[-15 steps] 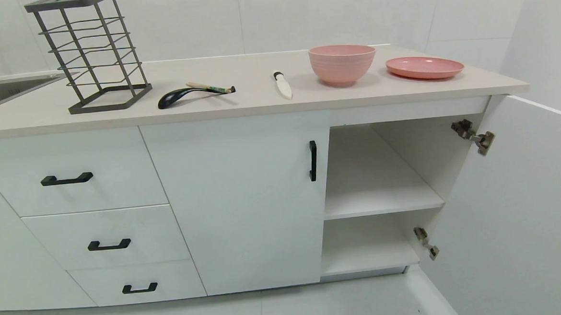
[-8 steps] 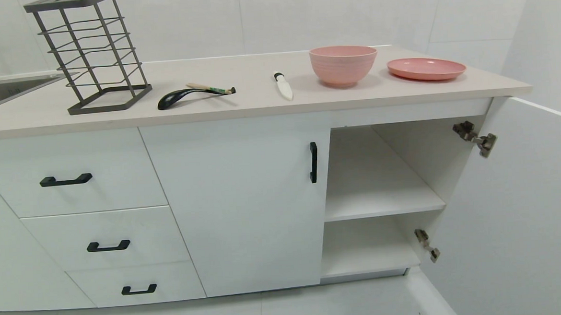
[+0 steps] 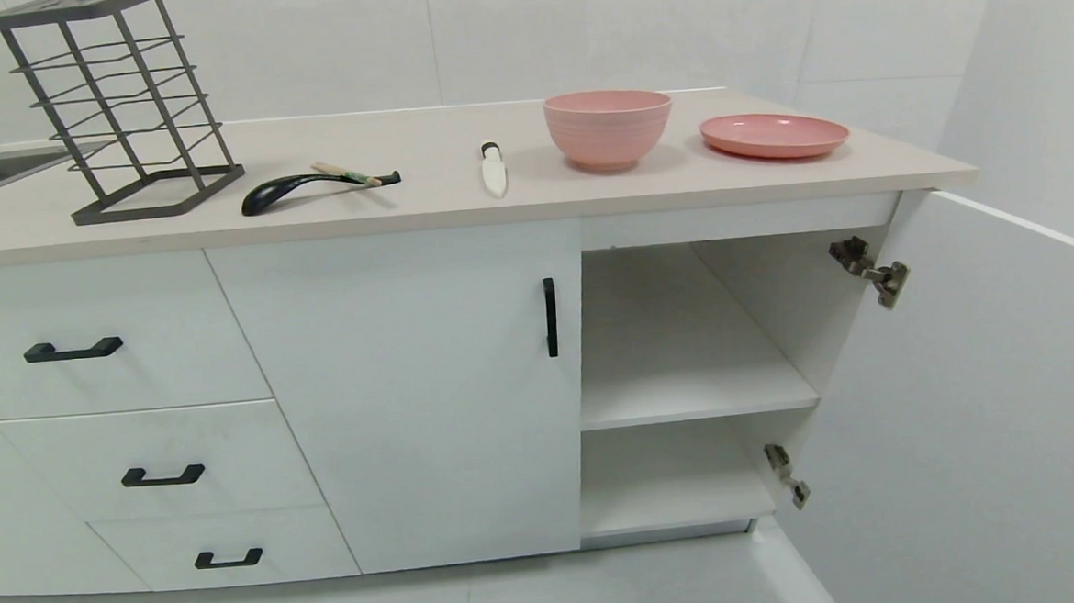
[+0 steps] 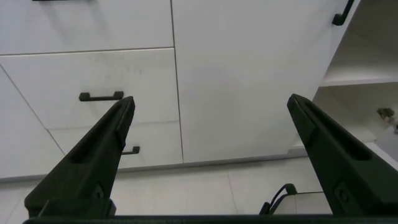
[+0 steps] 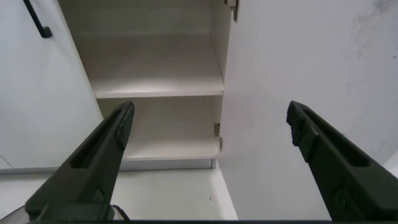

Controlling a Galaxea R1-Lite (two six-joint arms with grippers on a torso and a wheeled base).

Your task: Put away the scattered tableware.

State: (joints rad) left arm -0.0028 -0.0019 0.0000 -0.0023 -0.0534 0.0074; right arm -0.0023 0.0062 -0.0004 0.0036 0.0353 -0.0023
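**Tableware on the counter, both grippers wide open**

I see a pink bowl (image 3: 608,128), a pink plate (image 3: 774,135) just beside it, a white knife (image 3: 492,168), and a black spoon (image 3: 278,190) with chopsticks (image 3: 346,174) touching it. All lie on the countertop (image 3: 422,211) near a wire rack (image 3: 113,112). My left gripper (image 4: 210,99) faces the drawers (image 4: 93,78), fingers spread wide. My right gripper (image 5: 210,106), equally wide, faces the open cupboard (image 5: 155,65).

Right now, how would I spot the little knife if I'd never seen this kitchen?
Look along the beige countertop above the white cabinets. Between the black spoon and the pink bowl lies the knife: the only white, slim piece there, with a dark end.
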